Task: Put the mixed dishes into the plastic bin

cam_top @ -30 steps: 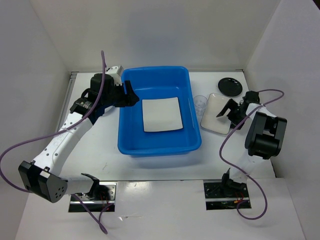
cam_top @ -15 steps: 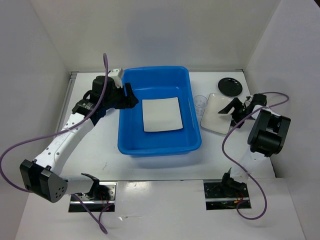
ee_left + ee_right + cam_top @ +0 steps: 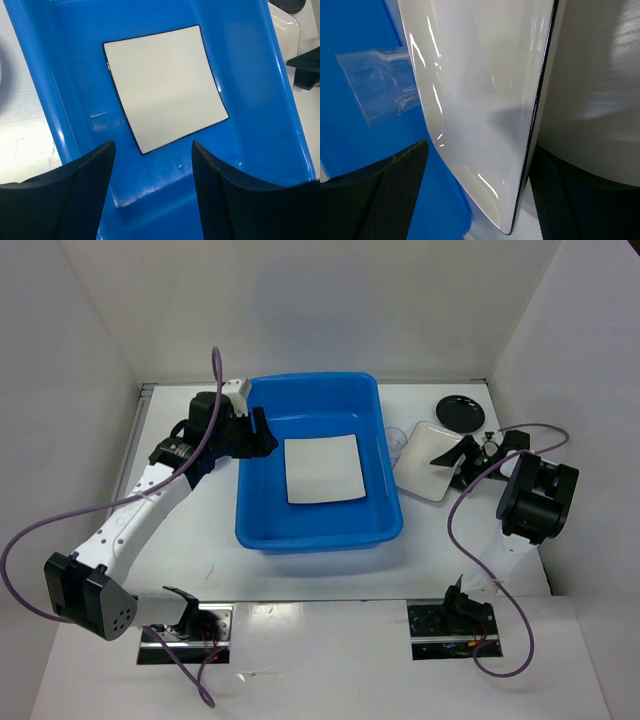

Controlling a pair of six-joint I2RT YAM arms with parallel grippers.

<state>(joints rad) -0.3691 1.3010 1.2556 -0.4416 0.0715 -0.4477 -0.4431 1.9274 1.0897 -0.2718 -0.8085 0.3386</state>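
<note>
Second plate (image 3: 420, 471) shifted from right edge of desk (image 3: 210, 540) toward bin (image 3: 320, 536), tilted, clamped in right jaws; left jaws part open, empty, above bin's left rim; first plate (image 3: 322, 469) inside; transfer likely imminent.

Your left arm (image 3: 130, 520) is built of white links with black joints and a black block at its base. Your right arm (image 3: 535, 502) has a bulky black joint on a white link. A purple cable (image 3: 216, 365) trails along each arm. The fingers (image 3: 82, 195) are matte black, and the right pair has a mesh texture.
</note>
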